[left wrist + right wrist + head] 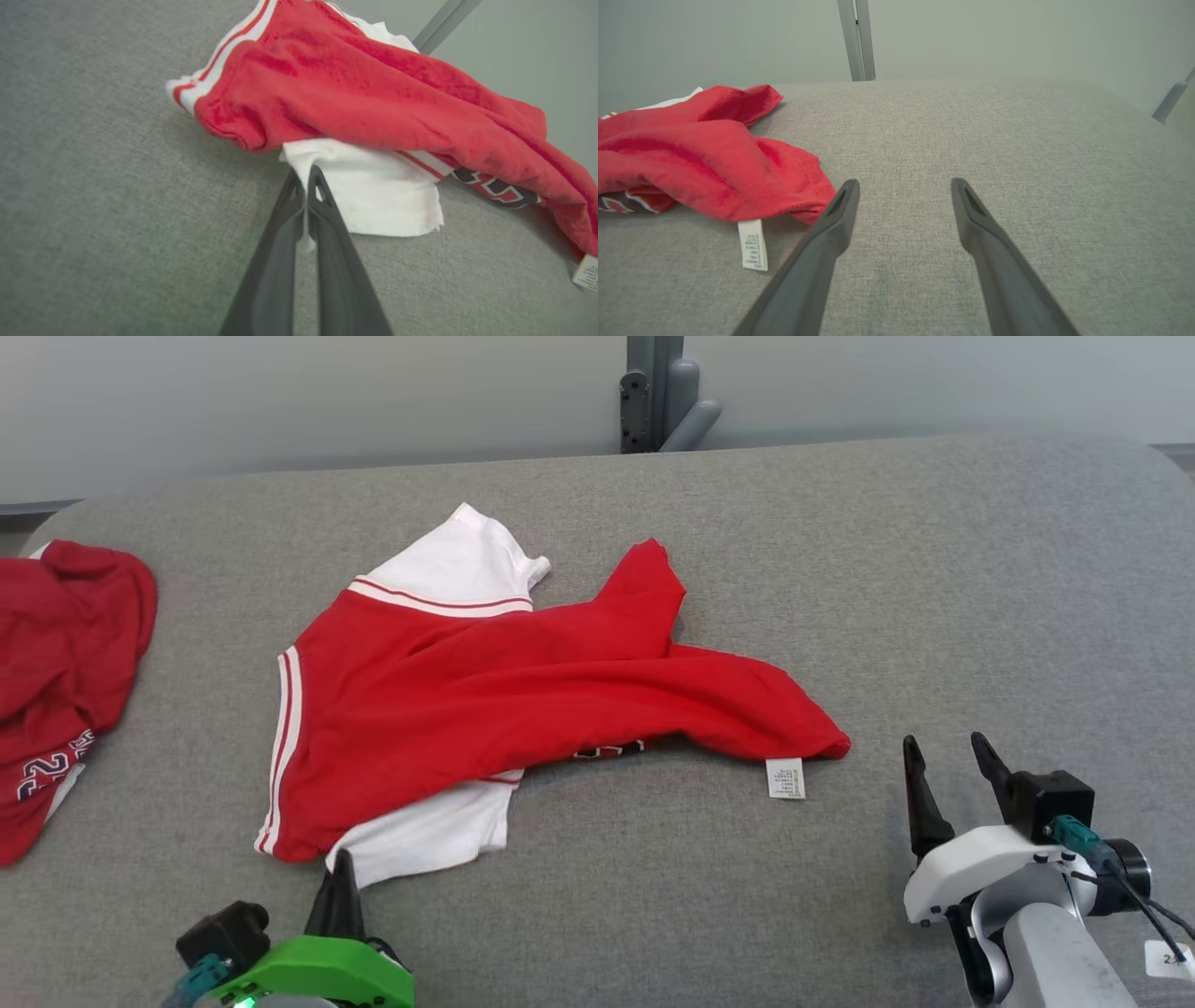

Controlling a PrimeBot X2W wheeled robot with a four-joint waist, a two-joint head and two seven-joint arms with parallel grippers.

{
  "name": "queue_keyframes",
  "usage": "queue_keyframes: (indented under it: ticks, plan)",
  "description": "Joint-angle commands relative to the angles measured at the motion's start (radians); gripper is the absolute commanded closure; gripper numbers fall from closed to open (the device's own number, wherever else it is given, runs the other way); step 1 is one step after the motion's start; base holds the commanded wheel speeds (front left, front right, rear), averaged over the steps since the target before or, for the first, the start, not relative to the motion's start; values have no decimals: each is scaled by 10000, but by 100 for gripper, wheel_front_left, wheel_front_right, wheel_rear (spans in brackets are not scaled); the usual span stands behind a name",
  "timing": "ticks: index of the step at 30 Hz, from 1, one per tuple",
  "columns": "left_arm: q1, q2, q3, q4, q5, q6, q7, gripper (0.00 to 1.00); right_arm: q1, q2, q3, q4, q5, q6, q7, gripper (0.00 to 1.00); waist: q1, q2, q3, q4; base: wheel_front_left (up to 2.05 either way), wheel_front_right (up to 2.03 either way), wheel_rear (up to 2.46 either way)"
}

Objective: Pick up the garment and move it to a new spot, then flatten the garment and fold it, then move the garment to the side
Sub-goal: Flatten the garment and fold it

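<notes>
A red garment [523,691] with white sleeves and striped trim lies crumpled in the middle of the grey padded surface [934,569]. My left gripper [341,873] is at its near left corner, shut on the edge of the white sleeve [373,191]. A sliver of white cloth shows pinched between the left gripper [306,186] fingers. To the right of the garment [700,158], my right gripper [948,756] hovers open and holds nothing. Its left finger [840,210] is close to the red hem, beside a white care label [753,245].
A second red garment [65,663] with printed numbers is heaped at the surface's left edge. A grey post [658,392] stands behind the far edge. Bare grey padding stretches to the right and front of the garment.
</notes>
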State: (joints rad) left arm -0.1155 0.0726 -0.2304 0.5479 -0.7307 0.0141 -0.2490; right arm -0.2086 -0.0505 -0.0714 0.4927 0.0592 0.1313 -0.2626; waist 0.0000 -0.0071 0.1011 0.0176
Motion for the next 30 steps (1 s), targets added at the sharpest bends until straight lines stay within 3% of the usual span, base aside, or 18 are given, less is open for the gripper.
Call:
queue_keyframes:
  ticks: [1,7,13,30]
  plan:
    - [220,122,186,-299,132,110,-97,100,-259,-1,-42,227,33,-10,-26,0,0,71,25,266,0,0,0]
    - [978,400,951,-2242,376,485,-154,100,-683,-8,154,1036,508,-10,-26,0,0,71,19,743,0,0,0]
    - [1685,454,857,-3769,583,828,3,100,-228,-18,843,1333,1258,-10,-26,0,0,71,26,1024,0,0,0]
    - [1861,476,719,-4151,506,967,125,100,-1301,-14,1265,2887,2036,-10,-26,0,0,71,210,1243,0,0,0]
